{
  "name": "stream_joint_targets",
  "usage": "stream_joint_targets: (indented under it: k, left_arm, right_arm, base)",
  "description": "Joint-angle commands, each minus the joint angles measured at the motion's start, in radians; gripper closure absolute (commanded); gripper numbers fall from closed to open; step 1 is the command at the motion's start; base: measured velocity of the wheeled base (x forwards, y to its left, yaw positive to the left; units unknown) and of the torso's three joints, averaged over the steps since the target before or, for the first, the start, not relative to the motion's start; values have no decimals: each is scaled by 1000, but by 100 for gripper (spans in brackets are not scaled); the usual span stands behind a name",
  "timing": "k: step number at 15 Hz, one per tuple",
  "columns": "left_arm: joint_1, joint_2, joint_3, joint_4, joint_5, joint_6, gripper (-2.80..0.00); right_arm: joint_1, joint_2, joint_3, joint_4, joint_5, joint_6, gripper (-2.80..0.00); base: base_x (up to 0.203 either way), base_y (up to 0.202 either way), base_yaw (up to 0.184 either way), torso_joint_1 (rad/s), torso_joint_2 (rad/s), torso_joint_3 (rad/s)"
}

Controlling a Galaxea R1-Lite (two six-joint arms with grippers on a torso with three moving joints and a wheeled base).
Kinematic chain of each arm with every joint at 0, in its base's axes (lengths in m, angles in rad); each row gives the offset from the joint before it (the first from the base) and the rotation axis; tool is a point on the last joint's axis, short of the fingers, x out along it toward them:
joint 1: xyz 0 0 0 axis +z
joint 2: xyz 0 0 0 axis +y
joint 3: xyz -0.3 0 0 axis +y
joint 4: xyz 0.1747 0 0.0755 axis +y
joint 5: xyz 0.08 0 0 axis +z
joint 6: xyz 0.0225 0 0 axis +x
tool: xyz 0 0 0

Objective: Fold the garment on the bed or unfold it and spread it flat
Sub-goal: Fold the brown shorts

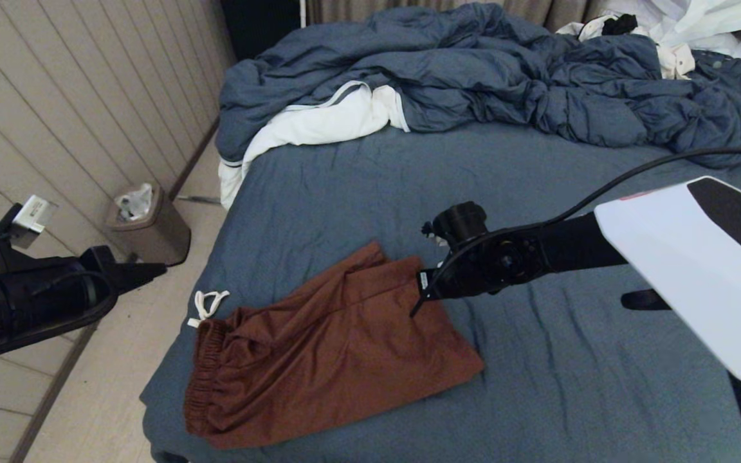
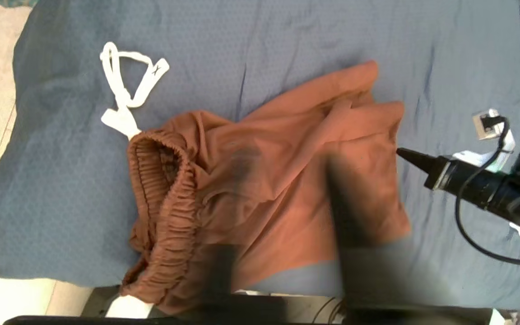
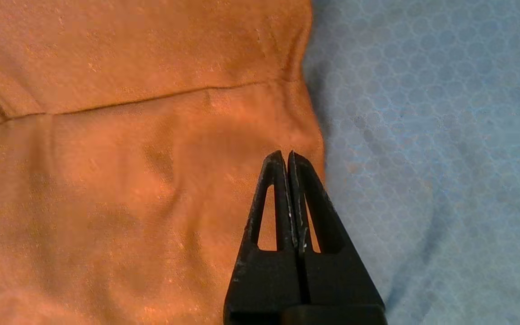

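The rust-brown shorts [image 1: 332, 347] lie rumpled near the front left corner of the bed [image 1: 570, 360]. Their gathered waistband [image 1: 206, 373] faces the bed's left edge, and the white drawstring [image 1: 208, 303] trails onto the sheet. My right gripper [image 1: 414, 313] is shut, its tip at the right edge of a leg, with nothing seen between its fingers. The right wrist view shows the closed tips [image 3: 287, 153] over the fabric [image 3: 106, 158] beside the blue sheet [image 3: 422, 135]. My left gripper [image 1: 145, 273] hangs off the bed's left side; its fingers stand apart above the floor.
A rumpled blue duvet [image 1: 505, 71] fills the far end of the bed, with white clothes [image 1: 319, 122] at its left and more [image 1: 686, 26] at the far right. A small bin [image 1: 148, 225] stands on the floor by the panelled wall.
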State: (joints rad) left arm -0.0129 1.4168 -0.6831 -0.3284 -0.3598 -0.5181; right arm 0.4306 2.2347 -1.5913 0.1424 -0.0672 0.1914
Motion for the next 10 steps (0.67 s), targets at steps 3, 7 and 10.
stream_joint_targets:
  k: [3, 7, 10]
  left_arm:
    - [-1, -2, 19, -1, -17, -3, 0]
    - [-1, -8, 22, -1, -18, -3, 0]
    - [-1, -7, 25, -1, -18, -3, 0]
  right_arm:
    - [4, -10, -44, 45, -3, 2, -280]
    - [4, -11, -40, 64, -3, -38, -280]
    - [4, 8, -32, 97, -2, -80, -280]
  base:
    - [0, 0, 0, 0, 0, 0]
    - [0, 0, 0, 0, 0, 0]
    - [0, 0, 0, 0, 0, 0]
